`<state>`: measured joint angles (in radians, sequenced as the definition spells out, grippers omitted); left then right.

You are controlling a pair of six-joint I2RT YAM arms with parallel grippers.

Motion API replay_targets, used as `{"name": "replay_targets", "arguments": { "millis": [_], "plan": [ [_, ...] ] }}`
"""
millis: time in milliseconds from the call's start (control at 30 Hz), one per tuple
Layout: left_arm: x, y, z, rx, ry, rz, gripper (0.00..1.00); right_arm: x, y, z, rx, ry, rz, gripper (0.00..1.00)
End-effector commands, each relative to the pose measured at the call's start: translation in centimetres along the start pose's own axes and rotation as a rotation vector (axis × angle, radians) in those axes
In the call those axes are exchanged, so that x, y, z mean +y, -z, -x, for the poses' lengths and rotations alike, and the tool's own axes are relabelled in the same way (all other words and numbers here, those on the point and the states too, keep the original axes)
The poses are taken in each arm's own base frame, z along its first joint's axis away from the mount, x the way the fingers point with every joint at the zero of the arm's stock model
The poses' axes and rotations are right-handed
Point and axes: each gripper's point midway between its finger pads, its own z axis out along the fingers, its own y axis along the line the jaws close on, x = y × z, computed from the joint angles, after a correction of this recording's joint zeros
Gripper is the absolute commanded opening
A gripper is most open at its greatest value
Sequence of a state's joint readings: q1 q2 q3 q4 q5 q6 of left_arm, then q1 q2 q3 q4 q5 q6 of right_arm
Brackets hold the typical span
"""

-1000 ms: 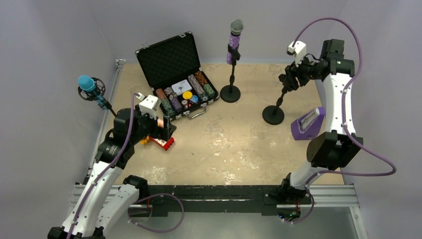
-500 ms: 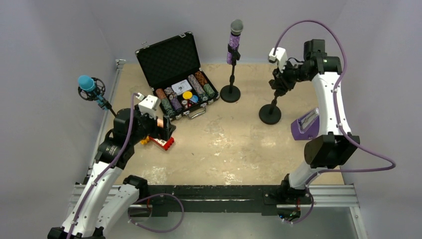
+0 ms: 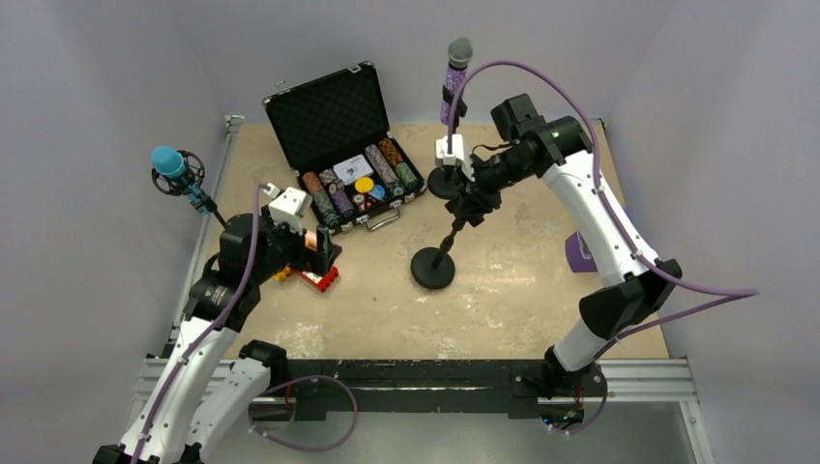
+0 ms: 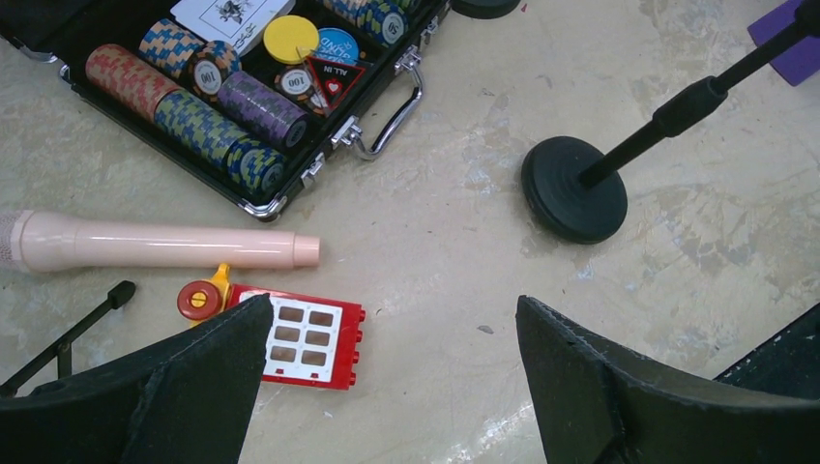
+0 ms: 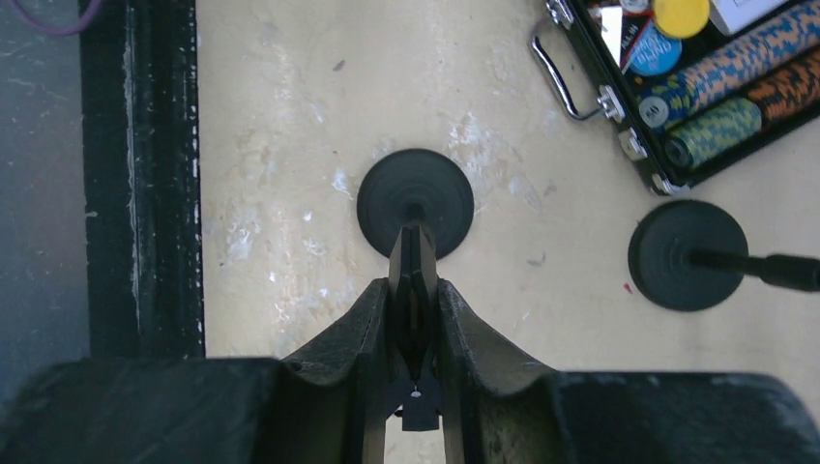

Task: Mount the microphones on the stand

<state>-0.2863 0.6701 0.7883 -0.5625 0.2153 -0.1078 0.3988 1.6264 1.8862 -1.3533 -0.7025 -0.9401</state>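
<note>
Case (image 3: 324, 111) lying open at table's (image 3: 503, 309) rear left, chips (image 3: 334, 198) sitting in rows inside it. Rear stand (image 5: 687, 254) standing just right of case, rear mic (image 3: 456, 68) sitting clipped at its top. Mid stand (image 3: 433, 268) standing mid-table, before rear stand, apart from case. Flat mic (image 4: 155, 242) lying on table just before case's near-left corner. Block (image 4: 309, 338) lying just before flat mic. Left mic (image 3: 168, 160) sitting in mount (image 3: 190, 172) over table's left edge. Rail (image 3: 425, 372) running along near edge.
</note>
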Motion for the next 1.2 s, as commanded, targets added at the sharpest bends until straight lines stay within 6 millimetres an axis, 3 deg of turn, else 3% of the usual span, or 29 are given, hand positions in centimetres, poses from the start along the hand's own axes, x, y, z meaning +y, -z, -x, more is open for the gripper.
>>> {"name": "replay_targets", "arguments": {
  "millis": [0, 267, 500, 700, 900, 1167],
  "plan": [
    [-0.6, 0.0, 1.1, -0.056, -0.044, -0.042, 0.99, 1.9, -0.6, 2.8, -0.046, 0.042, 0.063, 0.14],
    [-1.5, 0.3, 1.4, -0.083, -0.059, -0.092, 0.99, 3.3, -1.9, 4.9, -0.108, 0.033, 0.126, 0.36],
    [-1.4, 0.2, 1.3, -0.078, -0.057, -0.091, 0.99, 4.0, 0.3, 8.9, -0.221, 0.028, 0.132, 0.48],
    [-1.1, 0.1, 1.3, -0.077, -0.048, -0.073, 0.99, 4.9, 2.6, 10.4, -0.258, 0.069, 0.097, 0.52],
    [0.0, -0.3, 1.7, -0.087, 0.061, 0.008, 1.00, 6.5, 4.1, 8.9, -0.261, 0.068, 0.085, 0.52],
    [0.3, -2.8, 2.1, -0.027, 0.370, 0.066, 1.00, 6.5, 6.3, 4.7, -0.377, -0.008, -0.023, 0.53]
  ]
}}
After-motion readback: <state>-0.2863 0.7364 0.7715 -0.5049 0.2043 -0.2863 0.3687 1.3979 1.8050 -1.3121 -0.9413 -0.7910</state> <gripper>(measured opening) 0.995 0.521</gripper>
